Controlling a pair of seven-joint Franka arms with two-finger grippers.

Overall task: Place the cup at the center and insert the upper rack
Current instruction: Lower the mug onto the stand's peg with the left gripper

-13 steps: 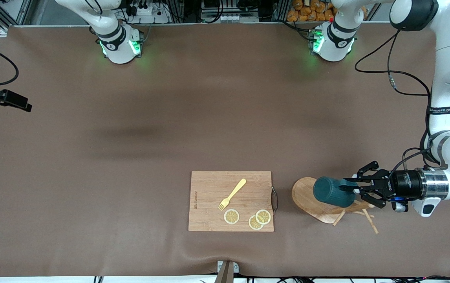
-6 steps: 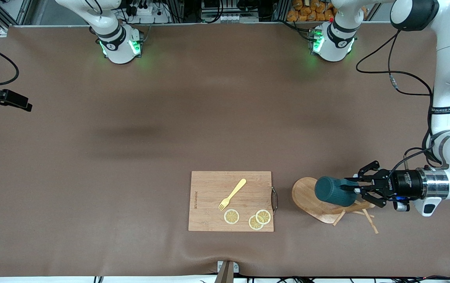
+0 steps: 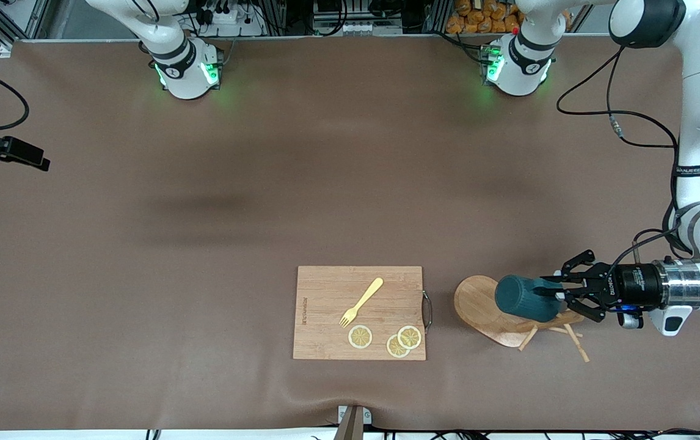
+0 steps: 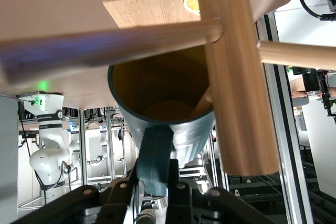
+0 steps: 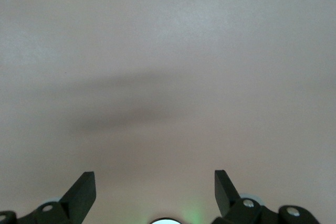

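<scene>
Brown counter (image 3: 203, 244), job nearly done. Left pincer (image 3: 554, 295) is clamped on the cup's (image 3: 527, 297) handle, holding it sideways over the upright rack (image 3: 490, 313) beside the cutting board (image 3: 359, 311). Right pincer (image 5: 155, 192) waits, apart. Only seating the cup on the upper rack and letting go remain.

Cup (image 3: 527, 297) dark teal with ribbed sides, yellowish-tan inside (image 4: 163, 90). Upper rack (image 3: 484, 308) light natural wood. Cutting board (image 3: 331, 305) light wood with fine grain lines. Fork (image 3: 361, 302) pale yellow. Lemon slices (image 3: 360, 337) yellow with segment pattern. Table cover (image 3: 203, 244) plain brown. Left gripper (image 3: 561, 295) black.
</scene>
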